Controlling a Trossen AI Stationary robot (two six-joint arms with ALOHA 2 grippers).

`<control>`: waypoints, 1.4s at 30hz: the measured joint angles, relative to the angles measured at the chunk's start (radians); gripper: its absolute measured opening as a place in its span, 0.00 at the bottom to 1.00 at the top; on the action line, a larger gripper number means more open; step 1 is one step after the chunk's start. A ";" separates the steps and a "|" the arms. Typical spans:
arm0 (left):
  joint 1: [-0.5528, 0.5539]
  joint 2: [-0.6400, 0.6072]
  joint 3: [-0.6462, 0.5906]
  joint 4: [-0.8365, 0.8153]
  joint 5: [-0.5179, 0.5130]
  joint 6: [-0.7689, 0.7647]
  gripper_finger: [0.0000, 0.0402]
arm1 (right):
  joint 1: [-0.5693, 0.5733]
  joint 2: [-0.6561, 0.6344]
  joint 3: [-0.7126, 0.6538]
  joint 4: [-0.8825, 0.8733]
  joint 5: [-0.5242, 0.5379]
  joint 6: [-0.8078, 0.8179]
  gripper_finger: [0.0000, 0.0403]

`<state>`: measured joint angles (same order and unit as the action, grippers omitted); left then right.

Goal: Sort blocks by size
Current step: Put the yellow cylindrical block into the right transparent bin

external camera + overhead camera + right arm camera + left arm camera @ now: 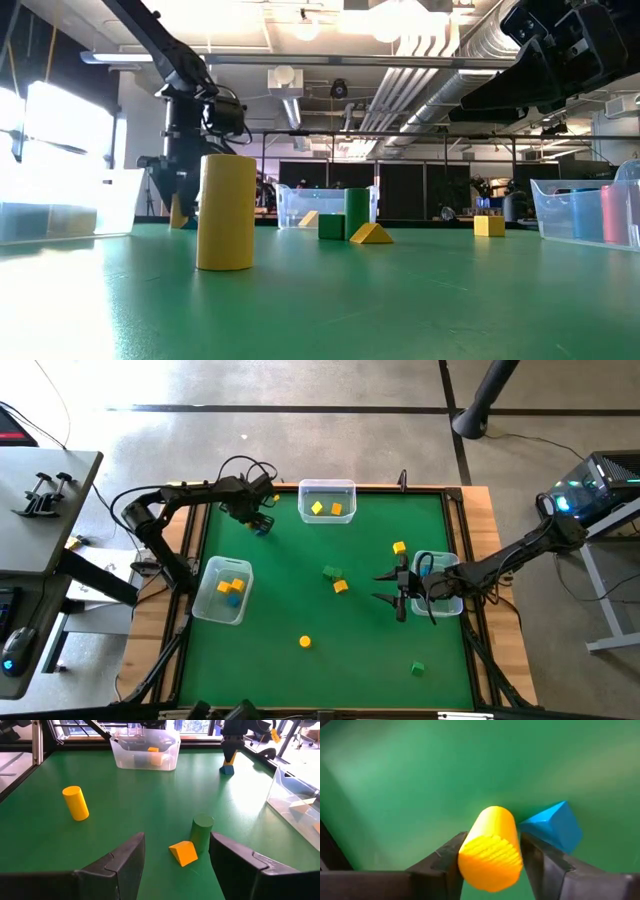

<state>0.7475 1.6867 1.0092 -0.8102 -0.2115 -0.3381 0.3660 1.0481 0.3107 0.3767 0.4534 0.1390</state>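
Note:
My left gripper point(262, 523) is at the far left of the green mat point(300, 610), shut on a yellow cylinder point(490, 850). A blue block point(554, 825) lies on the mat right beside the cylinder. My right gripper point(383, 586) is open and empty at the mat's right, beside the right bin point(440, 600). In its wrist view point(177, 840) its fingers face a green cylinder point(201, 832) and a yellow wedge point(183, 853) that stand on the mat. Another yellow cylinder point(305, 642), a yellow block point(399, 547) and a green block point(417, 668) also rest on the mat. My left gripper pinches the yellow cylinder's round side point(516, 845) between its two fingers point(447, 860), near the end that faces the wrist camera. The fingers come from above, pointing down. The cylinder hangs below them point(231, 757), slightly tilted. I cannot tell whether its lower end touches the mat.
A clear bin point(327, 500) at the far edge holds two yellow pieces. A clear bin point(222, 588) at the left holds two yellow pieces and a blue piece. The right bin holds a blue piece. The mat's near left part is bare.

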 joint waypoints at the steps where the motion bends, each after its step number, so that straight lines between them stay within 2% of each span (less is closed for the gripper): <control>1: 0.000 0.000 0.000 -0.002 0.000 0.000 0.38 | 0.000 0.000 0.000 0.000 0.000 0.000 0.52; 6: 0.000 -0.002 0.001 -0.004 0.000 0.001 0.29 | 0.000 0.000 0.000 0.000 0.000 -0.005 0.52; 13: -0.019 -0.029 0.000 -0.009 0.000 0.002 0.28 | 0.000 0.000 0.000 0.000 0.000 -0.005 0.52; 20: -0.121 -0.131 0.000 -0.060 0.000 -0.014 0.28 | 0.000 0.000 0.000 -0.021 0.001 0.013 0.52; 24: -0.222 -0.187 0.000 0.007 0.020 -0.035 0.28 | 0.000 0.000 0.000 -0.030 0.005 0.008 0.52; 28: -0.353 -0.209 0.000 0.210 0.083 -0.034 0.28 | 0.008 0.000 0.000 -0.028 -0.017 -0.111 0.52; 33: -0.535 -0.194 0.000 0.591 0.104 -0.017 0.28 | 0.044 0.000 0.000 0.034 0.098 -0.201 0.52; 39: -0.727 -0.142 0.001 1.089 0.109 0.050 0.28 | 0.114 0.000 0.000 0.227 0.236 -0.340 0.52; 42: -0.801 -0.107 0.000 1.260 0.117 0.090 0.28 | 0.135 0.000 0.000 0.366 0.261 -0.462 0.52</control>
<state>-0.0532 1.5800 1.0096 0.4493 -0.0945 -0.2485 0.5009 1.0481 0.3111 0.7429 0.7147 -0.3226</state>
